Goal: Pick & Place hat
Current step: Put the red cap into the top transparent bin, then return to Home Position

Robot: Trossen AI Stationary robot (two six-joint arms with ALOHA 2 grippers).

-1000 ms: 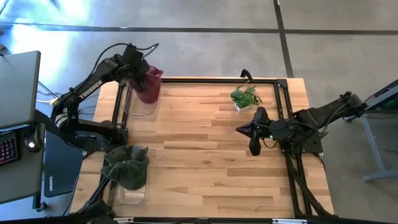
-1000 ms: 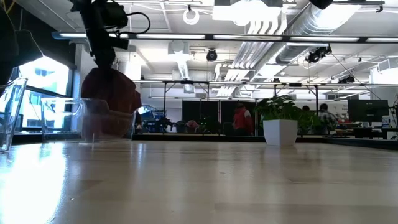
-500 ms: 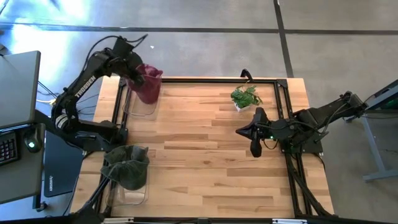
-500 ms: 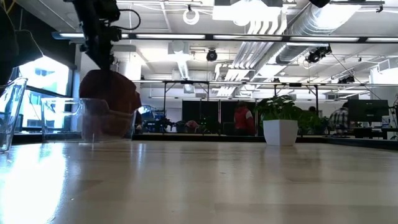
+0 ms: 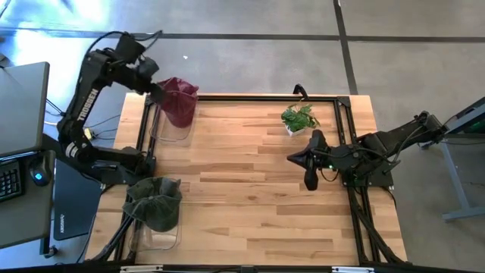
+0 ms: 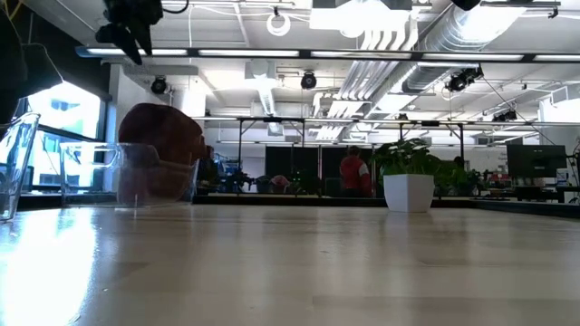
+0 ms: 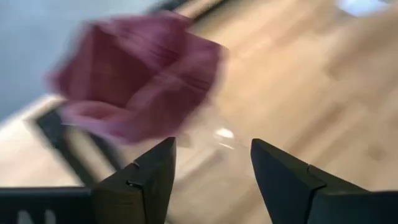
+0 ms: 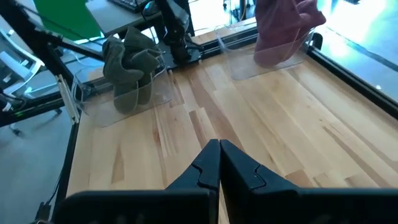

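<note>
The maroon hat (image 5: 179, 101) sits in a clear container (image 5: 173, 127) at the far left corner of the tabletop, its crown bulging above the container's rim, as the low view confirms (image 6: 161, 161); nothing grips it; the left gripper (image 5: 153, 88) hangs just off the table's far left corner, beside the hat and above it, fingers (image 7: 144, 180) parted with only air between them, the hat showing beyond them in the left wrist view (image 7: 140, 81); a green hat (image 5: 154, 203) rests in a second clear container (image 5: 159, 235) at the near left corner, draped over its top; the two containers stand well apart along the left edge; a small potted plant (image 5: 300, 119) in a white pot stands near the far edge, toward the right corner; the right gripper (image 5: 310, 180) hangs high over the wood near the right edge, about midway along it, fingers (image 8: 202, 167) pressed together and holding nothing; a black frame (image 5: 345, 136) runs along the table's far and right sides; the wooden tabletop (image 5: 250, 197) between the hats and the right arm carries nothing else.
</note>
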